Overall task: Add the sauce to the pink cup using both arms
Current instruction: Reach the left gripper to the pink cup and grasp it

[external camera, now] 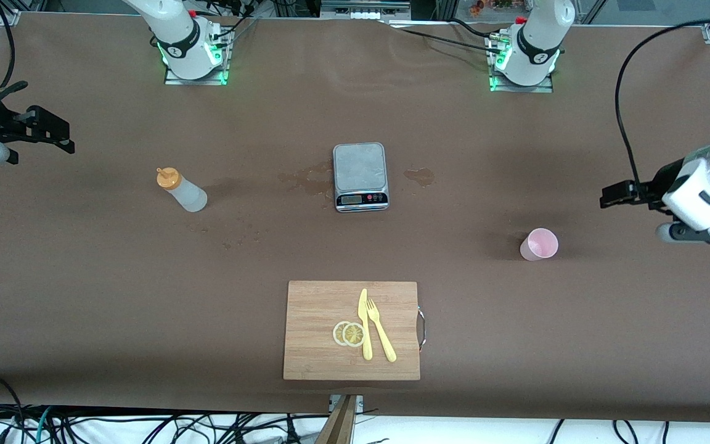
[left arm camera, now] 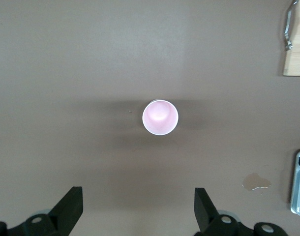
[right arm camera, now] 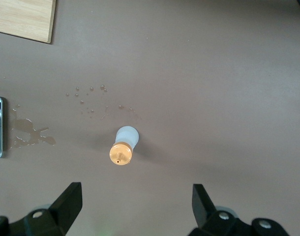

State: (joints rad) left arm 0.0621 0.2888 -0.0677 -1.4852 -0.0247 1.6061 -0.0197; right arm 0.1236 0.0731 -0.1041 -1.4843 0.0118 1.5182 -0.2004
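The sauce bottle (external camera: 181,190) stands upright on the brown worktop (external camera: 84,296) toward the right arm's end, its orange cap (external camera: 167,178) on. The pink cup (external camera: 539,244) stands upright and open toward the left arm's end, somewhat nearer to the front camera than the bottle; the two are well apart. No liquid can be made out inside the cup.

Between them a small kitchen scale (external camera: 360,177) sits on the worktop, with wet patches (external camera: 420,177) on both sides of it and scattered droplets (right arm camera: 91,93) near the bottle. Its display is too small to read. Nearer to the front camera lies a wooden cutting board (external camera: 318,308) carrying two lemon slices (external camera: 349,333), a yellow knife (external camera: 365,324) and a yellow fork (external camera: 381,330); both wrist views show only a corner of the board.

The left tool (left arm camera: 139,209) hangs over bare worktop beside the cup, fingers spread wide and holding nothing; in the front view the arm is cut off at the frame edge. The right tool (right arm camera: 136,206) hangs over bare worktop beside the bottle, fingers likewise spread and empty; in the front view its dark end shows at the edge, and the middle of that arm is out of frame. Both wrist views show just the fingertips.
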